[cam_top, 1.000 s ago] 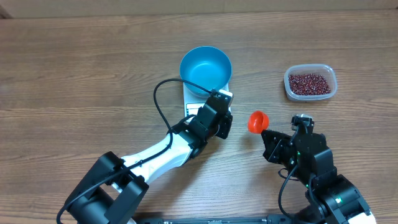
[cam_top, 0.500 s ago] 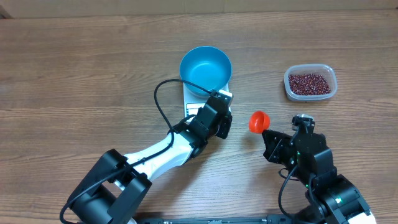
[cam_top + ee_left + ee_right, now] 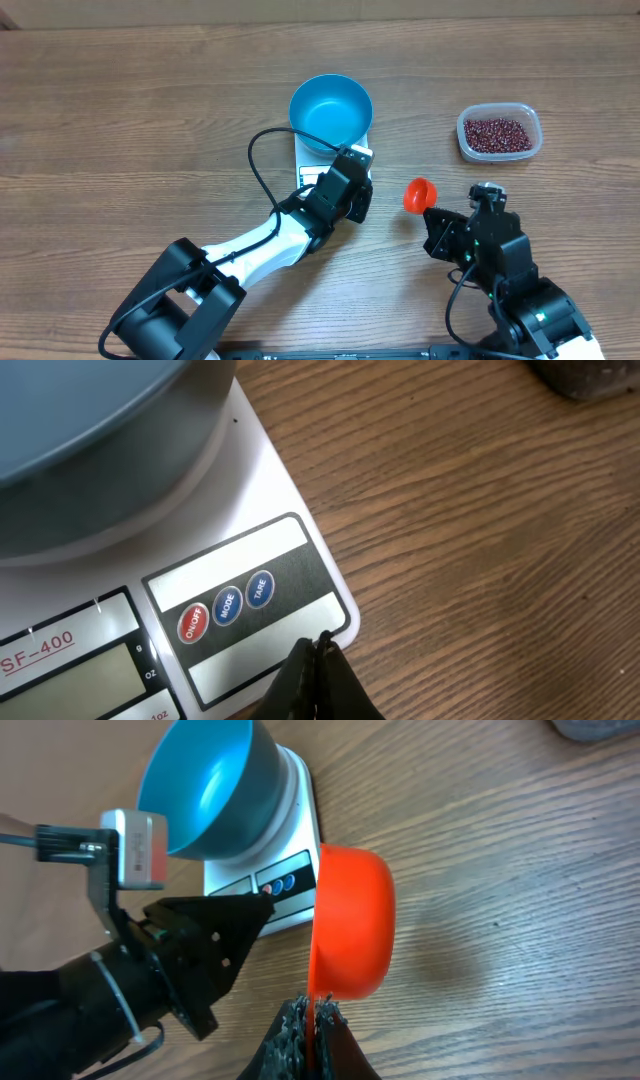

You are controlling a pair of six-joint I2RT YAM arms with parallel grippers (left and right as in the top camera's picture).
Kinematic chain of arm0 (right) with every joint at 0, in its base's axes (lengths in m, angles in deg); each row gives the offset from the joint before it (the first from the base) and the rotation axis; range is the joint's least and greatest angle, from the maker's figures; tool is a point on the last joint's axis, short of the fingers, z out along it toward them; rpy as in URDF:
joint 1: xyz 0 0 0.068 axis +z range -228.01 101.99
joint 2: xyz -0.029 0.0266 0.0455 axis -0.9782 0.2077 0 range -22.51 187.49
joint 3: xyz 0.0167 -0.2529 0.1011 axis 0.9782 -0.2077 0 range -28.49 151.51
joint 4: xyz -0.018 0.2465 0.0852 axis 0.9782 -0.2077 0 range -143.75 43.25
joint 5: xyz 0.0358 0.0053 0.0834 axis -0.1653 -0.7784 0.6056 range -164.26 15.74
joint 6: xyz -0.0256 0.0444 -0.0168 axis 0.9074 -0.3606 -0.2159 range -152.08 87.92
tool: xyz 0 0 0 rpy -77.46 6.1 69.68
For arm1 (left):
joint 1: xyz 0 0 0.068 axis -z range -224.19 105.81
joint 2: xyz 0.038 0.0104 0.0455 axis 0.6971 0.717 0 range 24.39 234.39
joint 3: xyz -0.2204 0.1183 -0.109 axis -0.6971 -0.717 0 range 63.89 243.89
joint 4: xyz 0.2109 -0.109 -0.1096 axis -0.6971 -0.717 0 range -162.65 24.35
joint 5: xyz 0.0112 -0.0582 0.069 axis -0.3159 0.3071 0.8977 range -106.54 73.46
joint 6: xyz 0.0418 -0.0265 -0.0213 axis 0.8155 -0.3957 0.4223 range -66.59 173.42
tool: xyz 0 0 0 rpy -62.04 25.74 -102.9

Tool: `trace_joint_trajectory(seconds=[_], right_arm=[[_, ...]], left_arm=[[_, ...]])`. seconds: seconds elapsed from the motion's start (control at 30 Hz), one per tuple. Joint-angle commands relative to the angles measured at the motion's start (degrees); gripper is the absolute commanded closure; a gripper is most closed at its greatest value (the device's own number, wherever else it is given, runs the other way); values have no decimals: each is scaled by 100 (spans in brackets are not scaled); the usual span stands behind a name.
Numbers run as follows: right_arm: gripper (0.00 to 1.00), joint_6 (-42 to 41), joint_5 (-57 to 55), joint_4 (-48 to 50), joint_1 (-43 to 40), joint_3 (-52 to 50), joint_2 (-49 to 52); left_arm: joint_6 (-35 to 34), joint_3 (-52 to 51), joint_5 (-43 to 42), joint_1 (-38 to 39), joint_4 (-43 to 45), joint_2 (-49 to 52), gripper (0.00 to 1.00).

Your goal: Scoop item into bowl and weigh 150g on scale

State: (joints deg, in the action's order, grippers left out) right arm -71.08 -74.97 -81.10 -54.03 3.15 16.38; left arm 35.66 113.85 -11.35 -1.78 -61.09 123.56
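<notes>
The blue bowl [image 3: 331, 112] stands empty on the white scale [image 3: 310, 172] at the table's middle. My left gripper [image 3: 352, 178] is shut with nothing in it; in the left wrist view its tip [image 3: 318, 650] hovers at the front right corner of the scale [image 3: 250, 550], near the buttons. To the right, my right gripper [image 3: 432, 212] is shut on the handle of an orange scoop [image 3: 417, 194], held on its side above the wood. No beans show in the scoop [image 3: 350, 920]. The dark red-brown beans [image 3: 496, 132] lie in a clear tub at the far right.
The clear plastic tub [image 3: 499, 153] sits about a hand's width right of the scale. A black cable [image 3: 256, 160] loops from the left arm beside the scale's left edge. Bare wooden table [image 3: 120, 120] spreads to the left.
The right gripper and the orange scoop have drifted slightly to the right. The left arm has stayed where it was.
</notes>
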Motion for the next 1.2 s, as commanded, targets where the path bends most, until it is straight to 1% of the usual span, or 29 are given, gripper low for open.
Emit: trace_joint_trajectory(seconds=[0.0, 0.07, 0.17, 0.27, 0.53, 0.73, 1.17], right_arm=[[96, -15, -142, 28, -33, 122, 85], [96, -15, -184, 61, -33, 122, 170], [96, -17, -179, 125, -33, 122, 269], [96, -17, -179, 131, -33, 122, 339], [96, -17, -179, 260, -33, 122, 363], [96, -17, -179, 269, -33, 122, 363], [96, -17, -179, 256, -33, 122, 363]], left_arm=[[144, 79, 350, 26, 136, 83, 96], [55, 79, 809, 26, 197, 85, 96], [-94, 79, 1161, 26, 186, 85, 96], [-221, 79, 1152, 26, 184, 85, 96], [-221, 79, 1132, 26, 142, 188, 96], [-219, 79, 1132, 26, 498, 551, 96], [-221, 79, 1193, -4, 516, 584, 96]])
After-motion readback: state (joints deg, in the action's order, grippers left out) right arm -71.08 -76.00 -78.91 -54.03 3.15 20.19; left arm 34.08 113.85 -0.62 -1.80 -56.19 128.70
